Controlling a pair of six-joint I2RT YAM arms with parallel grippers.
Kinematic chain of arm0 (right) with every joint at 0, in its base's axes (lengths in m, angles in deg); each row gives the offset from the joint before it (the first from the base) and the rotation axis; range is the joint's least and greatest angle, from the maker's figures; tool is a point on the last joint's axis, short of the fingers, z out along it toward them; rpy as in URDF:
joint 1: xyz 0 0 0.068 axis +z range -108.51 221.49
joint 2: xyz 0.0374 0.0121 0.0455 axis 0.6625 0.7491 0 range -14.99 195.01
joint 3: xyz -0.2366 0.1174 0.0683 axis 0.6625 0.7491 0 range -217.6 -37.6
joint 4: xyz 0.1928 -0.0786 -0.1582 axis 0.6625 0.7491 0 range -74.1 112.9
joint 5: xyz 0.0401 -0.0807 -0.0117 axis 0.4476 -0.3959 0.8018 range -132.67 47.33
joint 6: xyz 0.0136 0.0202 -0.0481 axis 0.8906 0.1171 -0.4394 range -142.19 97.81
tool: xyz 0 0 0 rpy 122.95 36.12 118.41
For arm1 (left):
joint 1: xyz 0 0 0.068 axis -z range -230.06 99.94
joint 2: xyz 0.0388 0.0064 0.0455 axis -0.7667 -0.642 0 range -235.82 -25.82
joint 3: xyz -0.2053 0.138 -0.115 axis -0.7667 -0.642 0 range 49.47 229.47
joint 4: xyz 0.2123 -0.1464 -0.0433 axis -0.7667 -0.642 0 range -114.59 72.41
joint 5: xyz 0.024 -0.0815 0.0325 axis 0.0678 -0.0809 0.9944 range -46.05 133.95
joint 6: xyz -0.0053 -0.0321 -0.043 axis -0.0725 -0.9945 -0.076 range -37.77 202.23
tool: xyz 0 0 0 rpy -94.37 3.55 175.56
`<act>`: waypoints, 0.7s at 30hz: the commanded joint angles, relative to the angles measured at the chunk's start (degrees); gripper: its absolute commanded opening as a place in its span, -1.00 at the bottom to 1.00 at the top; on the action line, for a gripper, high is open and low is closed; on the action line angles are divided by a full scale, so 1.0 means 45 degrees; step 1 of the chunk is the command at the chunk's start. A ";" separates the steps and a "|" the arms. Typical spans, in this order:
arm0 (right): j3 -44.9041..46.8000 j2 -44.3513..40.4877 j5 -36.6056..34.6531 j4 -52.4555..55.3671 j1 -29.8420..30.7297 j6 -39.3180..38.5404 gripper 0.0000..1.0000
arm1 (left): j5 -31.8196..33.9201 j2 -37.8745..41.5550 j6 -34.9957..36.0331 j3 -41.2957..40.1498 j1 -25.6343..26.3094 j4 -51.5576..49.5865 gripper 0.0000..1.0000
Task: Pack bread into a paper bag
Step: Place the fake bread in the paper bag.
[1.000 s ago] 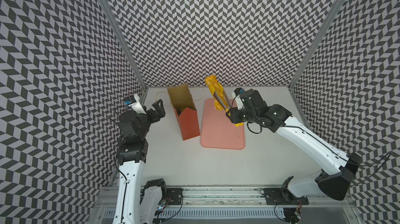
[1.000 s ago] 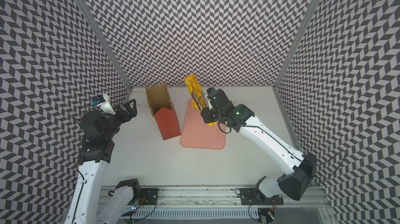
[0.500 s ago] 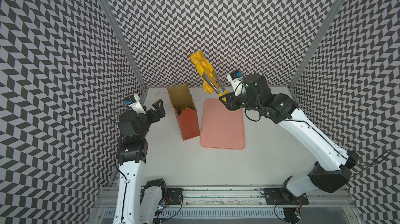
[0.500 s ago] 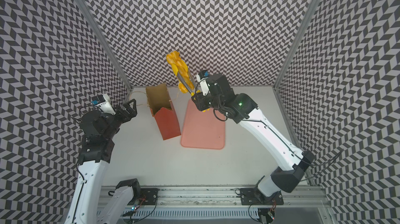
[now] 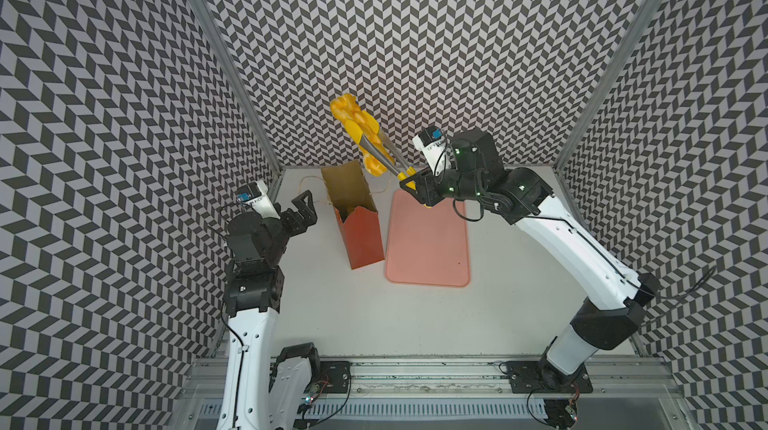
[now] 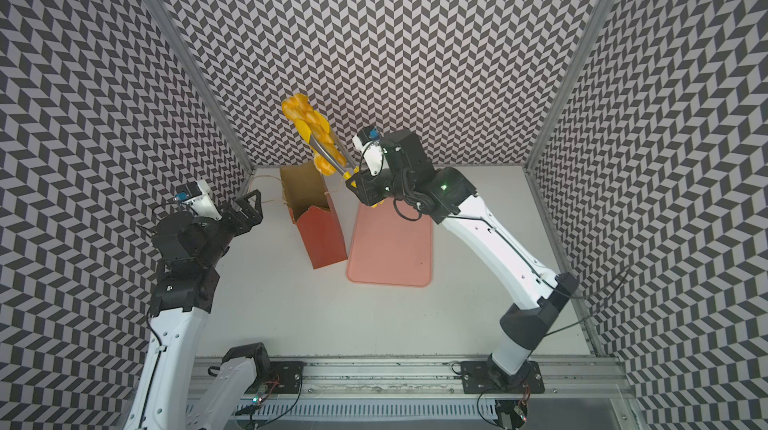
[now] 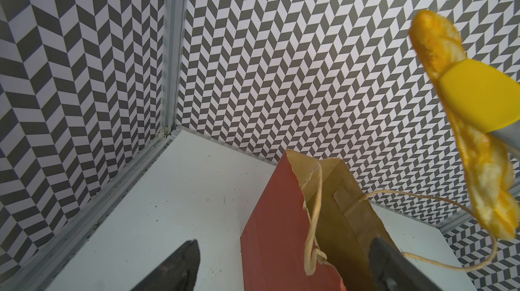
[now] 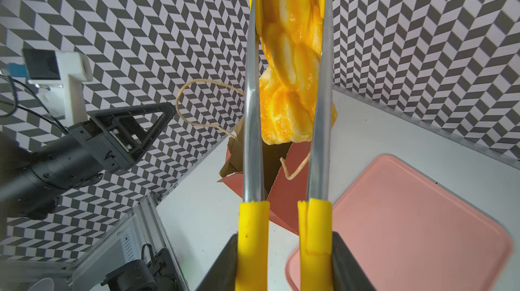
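Nearest on the counter lies the flat pink tray. Just beside it, on the left arm's side, stands the paper bag, upright with its mouth open upward.

The left claw hovers near the bag on the side away from the tray. It is spread wide, holds nothing and does not touch the paper.

Further back, the right claw is pressed together on the yellow handles of the tongs, and the tongs pinch the braided loaf along its length. The loaf is high in the air. Its long axis is tilted, with the lower end toward the bag and the upper end toward the back wall.

The coming move turns on this: the lower end hangs above the far, tray-side corner of the mouth, not over its middle. I judge the loaf must go a little toward the left arm, stand more upright and then descend, because the mouth is narrow.

One twine handle loops out just under the loaf and could catch it. Above the bag there is open room, and the left claw is close enough to steady the bag's wall.
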 commanded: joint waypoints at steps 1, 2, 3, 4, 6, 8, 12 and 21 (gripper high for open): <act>-0.0620 0.0325 0.0617 -0.1272 0.0074 -0.0275 -0.61 | -0.0185 0.0044 -0.0015 -0.0069 -0.0107 0.0404 0.95; -0.0662 0.0422 0.0672 -0.1270 0.0093 -0.0303 -0.61 | -0.0186 0.0044 -0.0014 -0.0069 -0.0109 0.0414 0.95; -0.0792 0.0542 0.0678 -0.1265 0.0112 -0.0294 -0.61 | -0.0193 0.0042 -0.0014 -0.0069 -0.0119 0.0424 0.95; -0.0932 0.0681 0.0752 -0.1221 0.0113 -0.0325 -0.61 | -0.0220 0.0009 -0.0014 -0.0069 -0.0110 0.0424 0.95; -0.1117 0.0869 0.0842 -0.1228 0.0122 -0.0350 -0.61 | -0.0238 0.0013 -0.0014 -0.0069 -0.0145 0.0435 0.95; -0.1431 0.1142 0.0922 -0.1140 0.0132 -0.0359 -0.61 | -0.0278 0.0010 -0.0009 -0.0079 -0.0172 0.0446 0.95; -0.2446 0.1749 0.1121 -0.0788 0.0172 -0.0431 -0.61 | -0.0349 0.0010 -0.0334 -0.0108 -0.0242 0.0492 0.95; -0.3430 0.2808 0.1877 -0.0516 0.0337 -0.0401 -0.62 | -0.0398 0.0026 -0.0346 -0.0112 -0.0297 0.0502 0.95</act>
